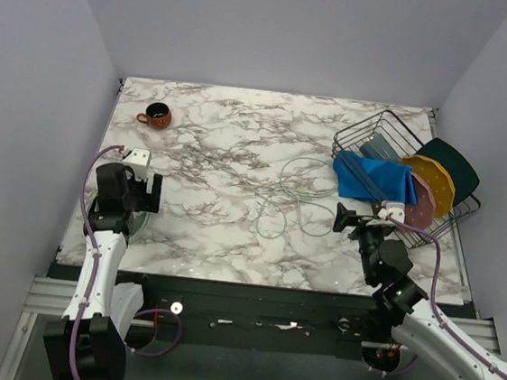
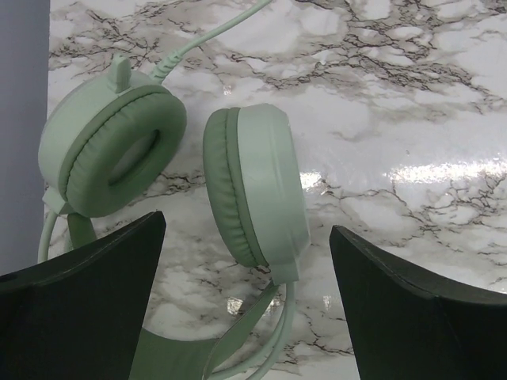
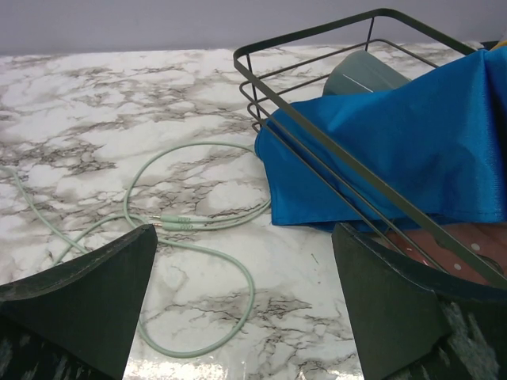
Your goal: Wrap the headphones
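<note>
My left jaws stand spread wide and grip nothing. The headphones (image 2: 257,186) lie on the glossy marble-patterned desk (image 2: 396,103), just ahead of the jaws and between their dark fingers (image 2: 79,301). They are smooth pale mint plastic with two round, softly padded cups. One cup lies cushion-up ahead of the finger on the left of the wrist view. The other stands on edge in the gap between the jaws. The slim flat headband (image 2: 174,356) curves nearest the jaws.

My right jaws are released too, and empty. The thin mint cable (image 3: 190,226) lies in loose loops on the desk ahead of them, toward the left of that view, with its slender plug flat on the marble. Ahead and to the right sits a dark wire dish rack (image 3: 317,134). A shiny blue cloth (image 3: 396,150) lies in folds behind its rim.
</note>
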You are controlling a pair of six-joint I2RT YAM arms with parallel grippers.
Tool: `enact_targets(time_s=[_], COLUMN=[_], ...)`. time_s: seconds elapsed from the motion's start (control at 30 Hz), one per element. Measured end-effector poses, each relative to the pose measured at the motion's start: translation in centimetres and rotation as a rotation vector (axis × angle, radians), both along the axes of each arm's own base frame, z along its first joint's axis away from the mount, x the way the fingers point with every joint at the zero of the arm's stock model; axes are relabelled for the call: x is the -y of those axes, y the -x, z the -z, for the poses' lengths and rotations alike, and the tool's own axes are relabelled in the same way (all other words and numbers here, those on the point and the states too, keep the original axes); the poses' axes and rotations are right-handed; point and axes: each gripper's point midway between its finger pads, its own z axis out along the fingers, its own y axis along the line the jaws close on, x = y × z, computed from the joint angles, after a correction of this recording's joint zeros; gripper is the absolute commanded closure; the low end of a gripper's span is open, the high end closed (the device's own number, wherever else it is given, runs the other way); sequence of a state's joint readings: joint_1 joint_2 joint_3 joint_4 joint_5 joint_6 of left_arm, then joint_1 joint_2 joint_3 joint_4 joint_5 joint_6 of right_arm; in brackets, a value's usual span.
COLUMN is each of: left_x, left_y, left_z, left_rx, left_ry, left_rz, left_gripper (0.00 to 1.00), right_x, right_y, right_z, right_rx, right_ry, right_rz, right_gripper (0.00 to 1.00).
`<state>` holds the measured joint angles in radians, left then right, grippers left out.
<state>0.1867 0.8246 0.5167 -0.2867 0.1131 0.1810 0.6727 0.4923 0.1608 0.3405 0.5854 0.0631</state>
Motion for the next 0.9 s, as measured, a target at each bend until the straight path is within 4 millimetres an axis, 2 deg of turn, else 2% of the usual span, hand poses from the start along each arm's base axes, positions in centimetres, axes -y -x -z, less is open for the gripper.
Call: enact_targets(time_s=[0.13,0.23,0.37,0.5,0.57,0.63,0.8,0.9], left_x=[-0.6,-2.0,-5.0,-9.2,-10.9,-11.5,-11.1,-11.0], left_y=[-0.5,-0.9,-1.4,-2.7,-3.5,-4.2,-4.8,-5.0], left_z=[-1.0,-2.3,-3.4,-3.9,-3.6,-2.9,-0.1,0.4], left_rx=[0.015,0.043,0.042,-0.012,-0.046,-0.075,-0.165,-0.177], left_ry=[-0.001,-0.053,-0.113,-0.100,-0.085,-0.075,-0.051,-0.058], left_rz=[-0.045,-0.100,-0.210,-0.318,-0.344,-0.341,-0.278,-0.253], left_gripper=[0.01,0.01,0.01,0.01,0.01,0.01,0.01,0.01], right_x=[0.0,-0.1,-0.1,-0.1,-0.1,-0.1,-0.1,-0.1], right_y=[0.0,-0.1,-0.1,-0.1,-0.1,-0.1,-0.1,-0.1], right_z=[0.2,0.4,0.4,0.4,0.4,0.4,0.4,0.4], right_rx=[-0.007,-0.013,-0.014,-0.014,-0.013,-0.013,-0.012,-0.012], right_ry=[0.005,0.010,0.011,0.011,0.011,0.011,0.010,0.010], right_rz=[0.000,0.000,0.000,0.000,0.000,0.000,0.000,0.000], right_gripper=[0.00,0.00,0.00,0.00,0.00,0.00,0.00,0.00])
